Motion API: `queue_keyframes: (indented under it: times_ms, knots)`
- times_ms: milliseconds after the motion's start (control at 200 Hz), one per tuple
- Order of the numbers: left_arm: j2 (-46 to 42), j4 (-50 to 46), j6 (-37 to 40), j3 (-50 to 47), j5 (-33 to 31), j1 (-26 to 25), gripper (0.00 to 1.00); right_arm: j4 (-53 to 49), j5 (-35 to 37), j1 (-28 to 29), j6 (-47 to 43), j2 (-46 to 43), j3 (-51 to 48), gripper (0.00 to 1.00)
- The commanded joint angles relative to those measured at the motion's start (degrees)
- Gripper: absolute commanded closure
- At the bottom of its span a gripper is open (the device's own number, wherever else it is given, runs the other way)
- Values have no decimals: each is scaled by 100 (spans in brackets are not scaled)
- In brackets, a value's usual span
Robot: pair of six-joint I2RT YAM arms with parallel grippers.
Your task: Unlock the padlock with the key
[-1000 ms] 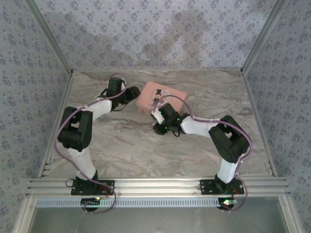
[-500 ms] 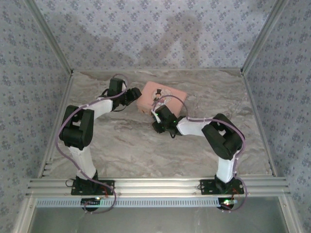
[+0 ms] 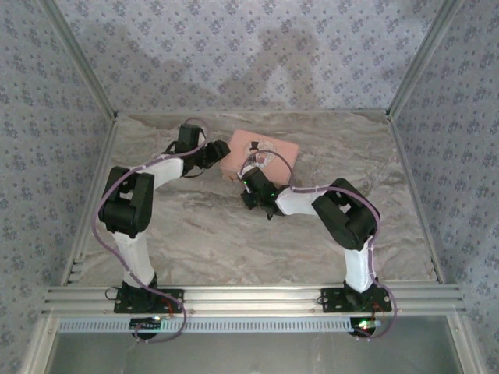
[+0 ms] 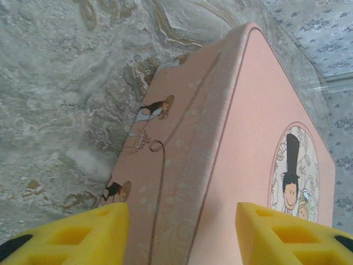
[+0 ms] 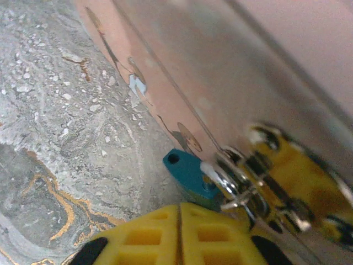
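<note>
The padlock (image 5: 187, 171), a small teal block, hangs by a silvery shackle (image 5: 229, 179) from the front wall of the pink tin (image 5: 182, 61). A round hole shows at its outer corner. My right gripper (image 5: 179, 212) is shut, its yellow fingertips pressed together right under the padlock's near end. The key is hidden. From above, the right gripper (image 3: 249, 185) sits at the front left of the tin (image 3: 284, 148). My left gripper (image 4: 182, 232) is open, one finger by the tin's (image 4: 242, 110) side wall and the other over its lid. From above, the left gripper (image 3: 217, 153) is at the tin's left end.
The tin stands on the marble-patterned table (image 3: 210, 226) near the back wall. Patterned walls close in the back and both sides. The tin's shiny clasp mirrors my yellow fingers (image 5: 298, 182).
The right gripper moved toward the tin's front and its jaws closed. The right elbow swung left. The left gripper stayed at the tin's left end.
</note>
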Motion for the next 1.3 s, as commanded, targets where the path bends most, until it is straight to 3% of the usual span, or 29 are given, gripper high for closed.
queue_keyframes:
  times_ms: [0,175,540,769,844,924,1164,1294]
  knots:
    - [75,-61,122,194,99,-78,47,171,357,62,-415,1,149,96]
    - [57,-43,120,136,85,-79,47,280,246,106,-828,-381,-129,100]
    - [-288,253,50,-328,15,-28,47,-519,-909,-83,-1335,-1452,-524,100]
    - [-470,457,-20,-583,-21,-4,47,-1006,-1163,-426,-1077,-1837,-470,100]
    - [-644,523,-29,-766,-20,-47,47,-1132,-1187,-553,-798,-1925,-396,82]
    - [-909,611,-67,-1067,-23,-148,47,-1282,-1132,-642,-548,-2020,-349,70]
    - [-1552,1071,-49,-2203,-518,-892,45,-1373,-838,-873,135,-2282,-572,60]
    - [-1671,1390,-103,-2421,-719,-897,45,-1100,-1073,-1026,521,-2406,-957,61]
